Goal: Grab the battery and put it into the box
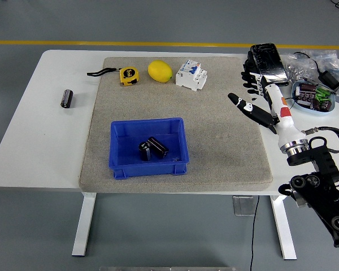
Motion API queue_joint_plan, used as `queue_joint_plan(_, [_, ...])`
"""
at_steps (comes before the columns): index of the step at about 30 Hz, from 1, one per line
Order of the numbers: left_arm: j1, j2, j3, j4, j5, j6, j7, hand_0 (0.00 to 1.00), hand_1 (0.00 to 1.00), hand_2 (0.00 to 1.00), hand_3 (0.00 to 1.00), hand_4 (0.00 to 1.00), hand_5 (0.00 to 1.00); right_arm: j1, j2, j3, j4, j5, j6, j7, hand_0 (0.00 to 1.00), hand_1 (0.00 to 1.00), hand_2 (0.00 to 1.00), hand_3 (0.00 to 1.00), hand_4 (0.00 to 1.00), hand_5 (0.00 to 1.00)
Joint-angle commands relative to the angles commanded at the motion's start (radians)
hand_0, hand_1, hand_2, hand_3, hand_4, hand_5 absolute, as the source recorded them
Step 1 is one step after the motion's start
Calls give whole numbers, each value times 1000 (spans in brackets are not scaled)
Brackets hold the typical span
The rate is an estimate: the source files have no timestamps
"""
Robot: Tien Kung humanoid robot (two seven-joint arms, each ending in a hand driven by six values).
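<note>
— Hovering over the table's [39, 147] right edge, that's the right hand [264, 100], fingers spread wide, thumb stuck out to the left, holding nothing at all.

— And the batteries?

— Two black ones [152, 148] lie side by side in the blue box [148, 167], which sits on the grey mat [226, 152] toward its near edge, left of centre. One more, a lone battery [66, 97], rests on bare tabletop by the left edge, well apart from the mat.

— What's along the mat's far edge?

— Yellow tape measure [128, 75] with its black strap, a lemon [160, 71] just beside it, then a white circuit breaker [191, 75].

— Anything near that hand?

— Behind it at the far right corner, a black tray [266, 61], a clear plastic bag [313, 62], and a small blue dish [312, 96] of parts. Left arm is out of shot.
</note>
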Motion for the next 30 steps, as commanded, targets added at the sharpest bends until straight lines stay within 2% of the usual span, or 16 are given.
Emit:
queue_joint_plan(10, [5,-1,14,3,-35,8,-12,740,722,769,609,626,472,25,-2,-22,6,-14,5,-12,745,752,791,777,998,623])
queue_joint_plan(18, [17,-11,85,3,-123,16,-44,742,733,782,615,625,470,59,-15,-66,25,-9,4,-20,747,752,790,768,998,615])
queue_joint_plan(23, [21,-20,71,6,-127,6,-51,742,733,782,615,625,470,54,-27,-93,64,-17,-5,-32,747,752,790,768,998,615])
queue_joint_plan(25, [22,-23,62,7,-126,4,-54,751,745,816,626,625,458,49,-28,-102,77,-23,-7,-35,746,752,790,764,998,614])
queue_joint_plan(30, [17,-27,63,9,-128,11,-63,750,742,820,626,624,458,24,-23,-142,155,-100,-30,-67,756,752,792,781,998,612])
